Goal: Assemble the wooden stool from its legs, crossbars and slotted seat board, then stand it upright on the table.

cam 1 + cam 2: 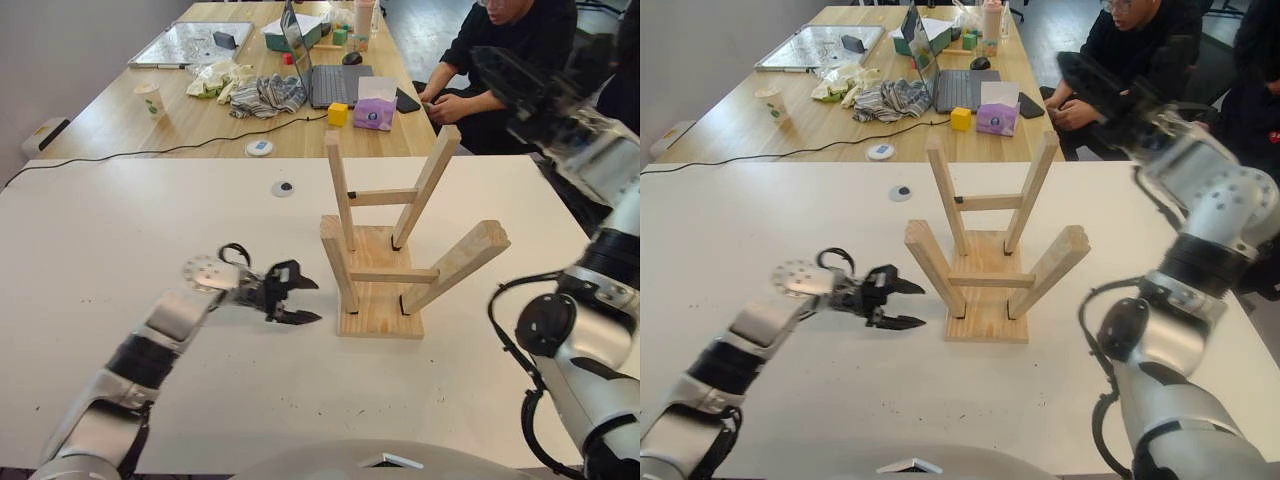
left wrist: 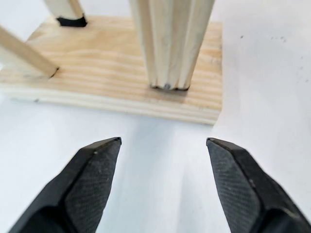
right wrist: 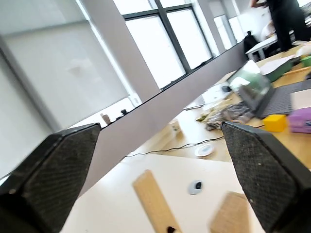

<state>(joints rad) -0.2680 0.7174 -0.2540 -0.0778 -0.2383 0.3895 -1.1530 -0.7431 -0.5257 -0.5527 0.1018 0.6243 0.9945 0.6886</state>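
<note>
The wooden stool (image 1: 383, 262) rests upside down on the white table (image 1: 120, 250). Its seat board (image 1: 378, 320) lies flat, the legs (image 1: 339, 185) point up, and the crossbars (image 1: 392, 274) join them. My left gripper (image 1: 312, 300) is open, low over the table, just left of the seat board. Its wrist view has the board's edge (image 2: 112, 99) and one leg (image 2: 170, 43) straight ahead of the parted fingers (image 2: 95, 167). My right gripper (image 3: 160, 127) is open and empty, held high above and to the right of the stool, also seen as the dark gripper (image 1: 1095, 85).
A small round disc (image 1: 284, 188) lies on the white table behind the stool. A cable (image 1: 150, 152) runs along the far edge. The wooden table (image 1: 120, 120) behind carries a laptop (image 1: 325, 70), cloths and blocks, with a person seated at its right.
</note>
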